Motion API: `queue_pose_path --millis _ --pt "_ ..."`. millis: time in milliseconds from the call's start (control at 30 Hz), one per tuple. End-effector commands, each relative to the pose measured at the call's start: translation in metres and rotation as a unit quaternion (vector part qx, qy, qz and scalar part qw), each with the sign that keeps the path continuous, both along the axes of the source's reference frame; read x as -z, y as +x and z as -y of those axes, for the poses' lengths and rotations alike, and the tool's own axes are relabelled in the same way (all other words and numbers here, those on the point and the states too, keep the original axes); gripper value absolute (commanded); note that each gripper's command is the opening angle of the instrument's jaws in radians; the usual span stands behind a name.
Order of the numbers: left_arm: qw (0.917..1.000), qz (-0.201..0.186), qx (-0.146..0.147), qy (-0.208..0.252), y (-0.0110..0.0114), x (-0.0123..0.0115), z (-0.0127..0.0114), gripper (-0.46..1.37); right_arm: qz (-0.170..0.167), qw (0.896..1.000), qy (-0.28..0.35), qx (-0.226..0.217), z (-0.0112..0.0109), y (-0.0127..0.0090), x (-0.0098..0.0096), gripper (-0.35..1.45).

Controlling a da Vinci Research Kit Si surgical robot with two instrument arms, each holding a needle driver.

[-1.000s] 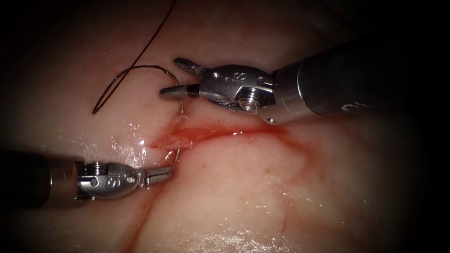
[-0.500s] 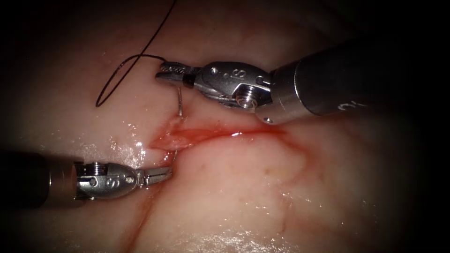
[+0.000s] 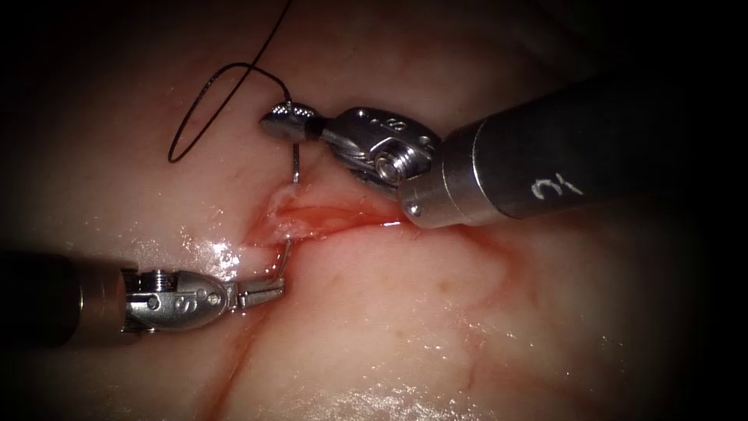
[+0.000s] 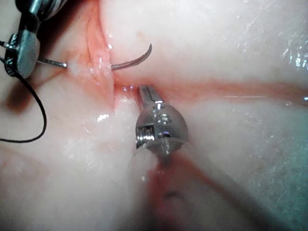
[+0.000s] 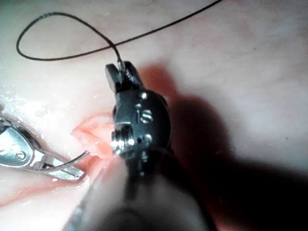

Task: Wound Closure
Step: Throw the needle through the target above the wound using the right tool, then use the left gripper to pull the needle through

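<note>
Right tool (image 3: 290, 123): pressed together on the needle (image 3: 296, 164), pinching its tail end right at the junction with the thread (image 3: 204, 97), with a small gap to be seen between the jaws. Sits at about 11 o'clock from the middle of the endoscope view, on the 12 o'clock side of the cut (image 3: 335, 220) and near the cut's left end. Holds the tail raised over the tissue (image 3: 405, 327), probably to keep the curve square to the wound edges and to control the needle from behind. Needle: runs from that grip toward 6 o'clock, enters the tissue just beside the cut's 12 o'clock lip, passes hidden under the wound and comes out again at the 6 o'clock lip, so bridging both edges. Left tool (image 3: 269, 290): lies at 8 o'clock, its tip right at the emerged pointed end. Cannot tell whether gripping the needle or merely waiting beside it; in the left wrist view the point seems to stand free. Judged to be placed there to steady or receive the point close to the exit. Thread: trails from the tail toward 10 o'clock in a slack loop on the tissue, then off toward 12 o'clock, apart from the cut, apparently to stay out of the bite.
</note>
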State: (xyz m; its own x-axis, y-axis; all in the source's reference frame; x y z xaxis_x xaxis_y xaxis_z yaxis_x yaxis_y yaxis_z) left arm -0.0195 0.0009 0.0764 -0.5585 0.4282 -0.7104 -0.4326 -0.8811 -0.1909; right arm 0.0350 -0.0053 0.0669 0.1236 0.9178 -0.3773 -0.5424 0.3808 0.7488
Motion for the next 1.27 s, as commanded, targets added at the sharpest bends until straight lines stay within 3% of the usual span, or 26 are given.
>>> queue_pose_path --millis 33,267,633,1267 --pt "1.0 0.002 -0.002 0.002 0.0 0.0 0.0 -0.35 0.002 1.0 0.003 0.0 0.0005 0.0001 -0.0002 -0.35" --pt "1.0 0.002 -0.002 0.002 0.0 0.0 0.0 -0.35 -0.001 0.999 0.039 -0.008 0.0045 0.0002 -0.0005 -0.35" --pt "1.0 0.002 -0.001 0.001 0.0 0.0001 0.0 -0.35 -0.002 0.998 0.06 -0.012 0.0069 0.0002 -0.0006 -0.35" --pt "1.0 0.003 0.0 0.001 0.0 0.0001 0.0 -0.35 -0.004 0.998 0.062 -0.014 0.0073 0.0001 -0.001 -0.35"
